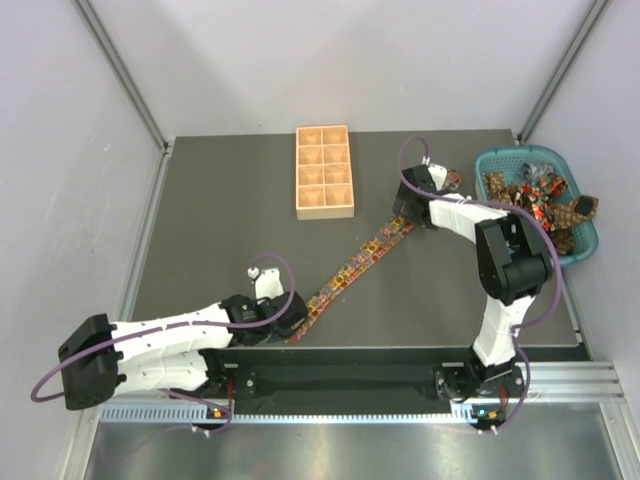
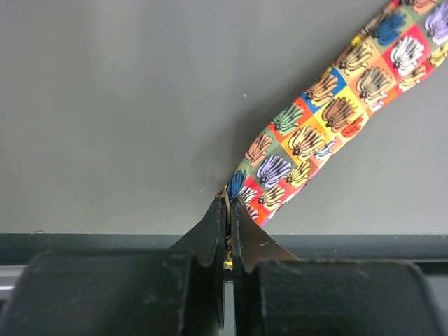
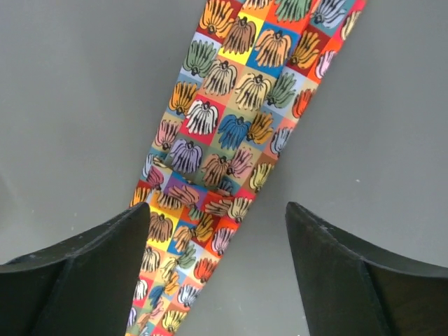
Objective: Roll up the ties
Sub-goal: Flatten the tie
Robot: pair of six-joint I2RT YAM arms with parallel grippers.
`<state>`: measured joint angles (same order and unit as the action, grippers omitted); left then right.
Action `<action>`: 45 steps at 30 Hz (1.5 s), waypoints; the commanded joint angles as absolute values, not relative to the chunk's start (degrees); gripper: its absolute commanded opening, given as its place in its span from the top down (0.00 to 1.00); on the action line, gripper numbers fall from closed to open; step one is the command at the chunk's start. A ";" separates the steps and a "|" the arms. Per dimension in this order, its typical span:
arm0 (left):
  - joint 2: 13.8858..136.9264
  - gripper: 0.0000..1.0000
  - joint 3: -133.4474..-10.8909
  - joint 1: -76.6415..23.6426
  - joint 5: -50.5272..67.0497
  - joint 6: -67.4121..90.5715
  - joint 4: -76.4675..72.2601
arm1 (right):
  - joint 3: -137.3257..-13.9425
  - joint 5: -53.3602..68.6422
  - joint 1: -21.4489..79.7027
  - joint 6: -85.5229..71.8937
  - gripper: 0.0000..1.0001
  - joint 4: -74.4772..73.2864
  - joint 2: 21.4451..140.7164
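Left gripper (image 2: pixel 228 210) is clenched on the narrow tip of the tie (image 2: pixel 308 140), which lies diagonally mid-frame in the top view. Right gripper (image 3: pixel 217 208) hangs spread above its wider stretch. The cloth looks light, limp and likely slippery, so it is best held by that tip.

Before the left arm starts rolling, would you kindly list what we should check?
1. Left fingers shut on the tie end: ok.
2. Right fingers open, straddling the tie: ok.
3. Tie flat and untwisted: no, creased and folded near the right fingers.
4. Right fingers pinning the tie down: cannot tell.
5. Tray apart from the tie: ok.
6. Where the tie's far end lies: cannot tell, hidden.
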<state>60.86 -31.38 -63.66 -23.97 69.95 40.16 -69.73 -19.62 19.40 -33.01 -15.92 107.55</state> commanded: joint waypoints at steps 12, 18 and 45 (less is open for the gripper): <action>63.63 1.00 -32.52 -67.23 -19.25 62.58 38.05 | -83.58 -24.34 19.95 -42.62 0.28 -29.17 119.62; 59.17 1.00 -33.92 -67.94 -18.72 62.14 42.88 | -86.30 -24.87 18.02 -42.19 0.49 -29.79 121.72; 64.51 1.00 -34.10 -67.15 -23.55 61.44 37.62 | -107.57 -22.59 13.01 -36.83 0.64 -37.62 133.24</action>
<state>63.53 -32.49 -67.46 -21.71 62.70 38.74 -104.47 -22.46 14.17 -38.28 -35.53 130.32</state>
